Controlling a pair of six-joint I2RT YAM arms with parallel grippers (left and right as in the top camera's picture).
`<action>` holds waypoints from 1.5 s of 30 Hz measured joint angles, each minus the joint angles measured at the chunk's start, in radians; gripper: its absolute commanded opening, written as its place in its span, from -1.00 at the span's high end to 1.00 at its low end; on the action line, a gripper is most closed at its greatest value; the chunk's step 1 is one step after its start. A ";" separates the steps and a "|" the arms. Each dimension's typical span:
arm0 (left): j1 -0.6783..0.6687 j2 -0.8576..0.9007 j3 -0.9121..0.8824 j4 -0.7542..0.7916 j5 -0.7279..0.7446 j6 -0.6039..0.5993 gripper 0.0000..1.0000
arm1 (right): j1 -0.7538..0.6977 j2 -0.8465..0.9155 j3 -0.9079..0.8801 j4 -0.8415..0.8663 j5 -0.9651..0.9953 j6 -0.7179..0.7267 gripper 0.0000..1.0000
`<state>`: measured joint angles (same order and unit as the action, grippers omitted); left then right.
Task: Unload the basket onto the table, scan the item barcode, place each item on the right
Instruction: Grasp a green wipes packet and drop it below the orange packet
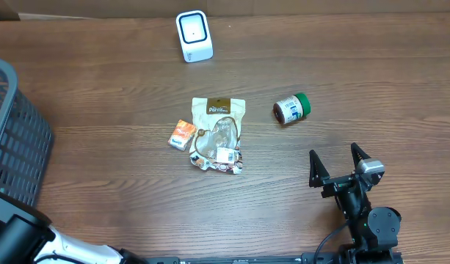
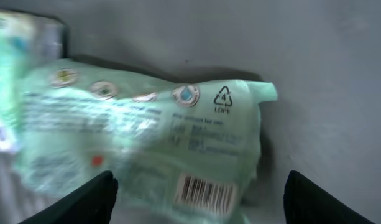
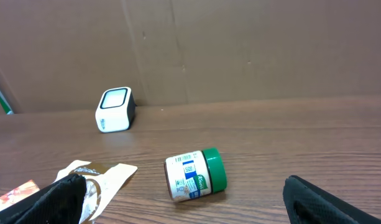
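The left jaws stand wide apart, their dark fingertips at the two lower corners of the wrist view, gripping nothing. Between them lies the low end of a pale green packet. Its barcode faces up near that end, and a recycling mark sits higher up. The packet is blurred and rests on something plain grey; I cannot tell whether that is the inside of the basket. Another blurred, pale thing crowds it at the left edge.

The right jaws are spread fully and hold nothing, hovering well above the brown surface near its front right. Ahead of them, well apart, a jar with a green lid lies on its side. Farther left a snack pouch lies flat, with a small orange packet just beside its left edge. Beyond the pouch, toward the far edge, the white scanner stands upright in front of a cardboard wall. The pouch and orange packet lie between the scanner and the near edge. The dark basket fills the left side, with the left arm beside its near corner.
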<state>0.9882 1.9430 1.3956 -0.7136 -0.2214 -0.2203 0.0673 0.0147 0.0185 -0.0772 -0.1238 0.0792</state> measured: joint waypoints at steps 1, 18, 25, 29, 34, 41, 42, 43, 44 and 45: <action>0.000 0.013 0.000 0.006 0.000 0.007 -0.37 | 0.000 0.000 0.000 0.000 0.000 0.000 -1.00; -0.013 0.071 0.070 -0.121 -0.056 0.059 0.91 | 0.000 0.000 0.000 0.000 0.000 0.000 -1.00; -0.013 0.062 0.277 -0.333 -0.006 0.036 0.92 | 0.000 0.000 0.000 0.000 0.000 0.000 -1.00; -0.013 -0.048 0.406 -0.348 0.077 0.032 0.91 | 0.000 0.000 0.000 0.000 0.000 0.000 -1.00; -0.016 -0.264 0.464 -0.319 0.201 -0.004 0.92 | 0.000 0.000 0.000 0.000 0.000 0.000 -1.00; -0.058 -0.468 0.477 -0.308 0.382 -0.034 0.92 | 0.000 0.000 0.000 0.000 0.000 0.000 -1.00; -0.077 -0.484 0.477 -0.309 0.402 -0.036 0.91 | 0.000 0.000 0.000 0.000 0.000 0.000 -1.00; -0.097 -0.497 0.477 -0.312 0.415 -0.036 0.91 | 0.000 0.000 0.000 0.000 0.000 0.000 -1.00; -0.123 -0.510 0.477 -0.320 0.426 -0.037 0.92 | 0.000 0.000 0.000 0.000 0.000 0.000 -1.00; -0.162 -0.527 0.477 -0.338 0.438 -0.039 0.92 | 0.000 0.000 0.000 0.000 0.000 0.000 -1.00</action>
<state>0.8261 1.4162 1.8729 -1.0519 0.2161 -0.2592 0.0669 0.0147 0.0185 -0.0772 -0.1238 0.0788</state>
